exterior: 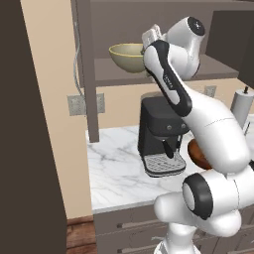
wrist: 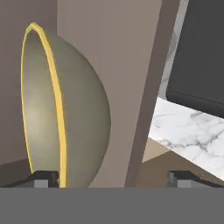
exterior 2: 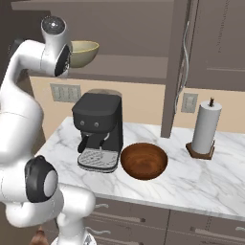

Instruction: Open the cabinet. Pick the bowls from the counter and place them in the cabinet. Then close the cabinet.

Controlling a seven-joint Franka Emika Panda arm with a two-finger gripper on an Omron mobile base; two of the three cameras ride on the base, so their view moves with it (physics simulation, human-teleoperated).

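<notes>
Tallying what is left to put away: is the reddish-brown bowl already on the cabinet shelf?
No, the reddish-brown bowl sits on the counter beside the coffee machine; only the olive-yellow bowl is on the shelf.

Kitchen: marble counter [exterior 2: 201,184], coffee machine [exterior 2: 99,129], paper towel roll [exterior 2: 205,125], wall cabinet [exterior 2: 215,43].

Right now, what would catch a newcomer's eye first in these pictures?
Probably the pale olive bowl sitting on the shelf of the open cabinet, with the white arm raised beside it and its claw open by the rim. Next, the reddish-brown bowl on the marble counter, beside the black coffee machine.
</notes>
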